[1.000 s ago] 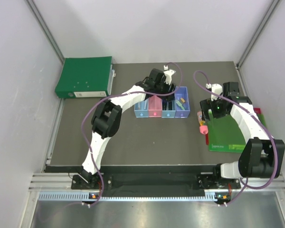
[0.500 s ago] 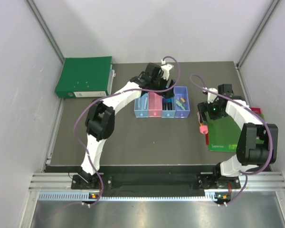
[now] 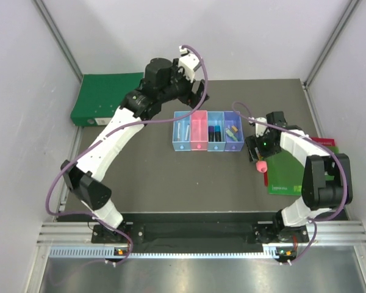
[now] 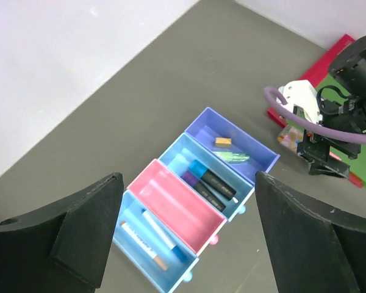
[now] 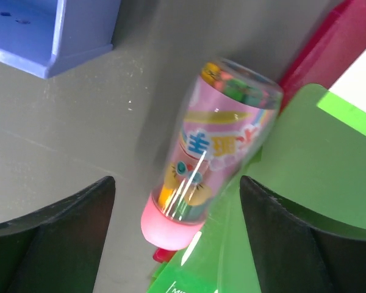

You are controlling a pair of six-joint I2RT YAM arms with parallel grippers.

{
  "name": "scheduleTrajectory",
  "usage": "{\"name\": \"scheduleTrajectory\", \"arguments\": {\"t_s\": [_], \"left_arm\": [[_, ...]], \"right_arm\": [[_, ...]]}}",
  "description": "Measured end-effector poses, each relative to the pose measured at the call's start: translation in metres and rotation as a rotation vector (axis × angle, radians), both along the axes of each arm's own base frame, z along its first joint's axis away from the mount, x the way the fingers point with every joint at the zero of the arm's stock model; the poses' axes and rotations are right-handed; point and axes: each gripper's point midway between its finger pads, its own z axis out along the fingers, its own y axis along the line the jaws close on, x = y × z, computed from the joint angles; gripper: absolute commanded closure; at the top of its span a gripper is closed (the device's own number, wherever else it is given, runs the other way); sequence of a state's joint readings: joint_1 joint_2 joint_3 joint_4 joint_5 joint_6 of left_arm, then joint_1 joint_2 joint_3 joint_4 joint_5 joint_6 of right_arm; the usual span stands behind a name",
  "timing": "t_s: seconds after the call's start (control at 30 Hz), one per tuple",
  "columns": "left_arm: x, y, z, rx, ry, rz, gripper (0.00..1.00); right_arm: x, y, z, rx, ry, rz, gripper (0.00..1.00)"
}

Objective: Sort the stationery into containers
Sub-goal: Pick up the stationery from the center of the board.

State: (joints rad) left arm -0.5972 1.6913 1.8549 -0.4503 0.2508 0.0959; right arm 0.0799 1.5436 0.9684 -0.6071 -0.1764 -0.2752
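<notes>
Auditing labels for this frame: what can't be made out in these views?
Pink tube: right wrist view, blurred, print unreadable.
Red item: top view, mostly under green folder, identity unclear.
Green binder: top view, corner behind left arm.
Purple tray contents: left wrist view, too small to identify.

Green folder (image 5: 305, 152) against pink tube (image 5: 201, 152); purple bin (image 5: 49, 30) near

We note the pink tube (image 5: 206, 155) blurred at centre frame, and the purple bin (image 5: 49, 24) cut off at the upper left edge.
</notes>
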Motion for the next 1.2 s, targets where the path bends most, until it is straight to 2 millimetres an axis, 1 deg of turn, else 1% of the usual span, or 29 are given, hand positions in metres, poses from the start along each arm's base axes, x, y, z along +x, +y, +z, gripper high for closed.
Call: {"name": "scheduleTrajectory", "arguments": {"t_s": [0.07, 0.13, 0.2, 0.23, 0.3, 0.33, 0.43, 0.47, 0.5, 0.53, 0.57, 0.67, 0.73, 0.8, 0.87, 0.97, 1.07, 1.13, 1.2], "left_arm": [[-0.006, 0.009, 0.007, 0.009, -0.024, 0.015, 0.06], [-0.008, 0.015, 0.006, 0.028, -0.031, 0.031, 0.05], [-0.008, 0.02, -0.001, 0.051, -0.027, 0.047, 0.04], [-0.007, 0.022, -0.003, 0.06, -0.024, 0.051, 0.03], [-0.007, 0.025, -0.011, 0.084, -0.017, 0.061, 0.03], [-0.008, 0.027, -0.014, 0.096, -0.013, 0.065, 0.02], [-0.007, 0.031, -0.018, 0.116, -0.016, 0.072, 0.02], [-0.007, 0.033, -0.017, 0.122, -0.023, 0.076, 0.02], [-0.006, 0.033, -0.017, 0.124, -0.025, 0.078, 0.02], [-0.006, 0.034, -0.016, 0.125, -0.028, 0.08, 0.02], [-0.006, 0.034, -0.016, 0.127, -0.03, 0.08, 0.02], [-0.006, 0.034, -0.016, 0.128, -0.031, 0.081, 0.01], [-0.006, 0.035, -0.017, 0.132, -0.032, 0.081, 0.01], [-0.006, 0.036, -0.02, 0.142, -0.033, 0.078, 0.01], [-0.009, 0.038, -0.028, 0.161, -0.028, 0.072, 0.01], [-0.016, 0.042, -0.043, 0.196, -0.018, 0.052, 0.01], [-0.028, 0.047, -0.062, 0.237, 0.001, 0.012, 0.01], [-0.036, 0.048, -0.069, 0.251, 0.019, -0.014, 0.01], [-0.045, 0.048, -0.072, 0.249, 0.038, -0.045, 0.01]], "right_arm": [[-0.001, 0.001, -0.006, -0.003, 0.018, 0.002, 0.28], [-0.001, 0.0, -0.013, -0.016, 0.039, -0.006, 0.31], [-0.001, -0.002, -0.02, -0.027, 0.056, -0.013, 0.36], [-0.002, -0.003, -0.022, -0.033, 0.061, -0.015, 0.41], [-0.001, -0.004, -0.024, -0.036, 0.064, -0.02, 0.47], [-0.001, -0.004, -0.024, -0.036, 0.063, -0.024, 0.54], [0.0, -0.004, -0.024, -0.035, 0.062, -0.037, 0.69], [0.0, -0.004, -0.023, -0.034, 0.062, -0.039, 0.8], [0.0, -0.004, -0.023, -0.033, 0.063, -0.042, 0.85], [0.0, -0.003, -0.023, -0.032, 0.063, -0.043, 0.92], [0.0, -0.003, -0.023, -0.031, 0.063, -0.044, 0.95], [-0.001, -0.003, -0.023, -0.031, 0.063, -0.044, 0.99], [-0.002, -0.003, -0.021, -0.033, 0.063, -0.044, 1.0], [-0.004, -0.004, -0.017, -0.034, 0.058, -0.044, 1.0], [-0.005, -0.004, -0.009, -0.034, 0.041, -0.041, 1.0], [-0.005, -0.005, 0.01, -0.034, -0.011, -0.031, 1.0], [-0.006, -0.006, 0.031, -0.04, -0.077, -0.011, 1.0], [-0.007, -0.008, 0.045, -0.046, -0.117, 0.006, 1.0], [-0.01, -0.009, 0.059, -0.056, -0.161, 0.027, 1.0]]}}
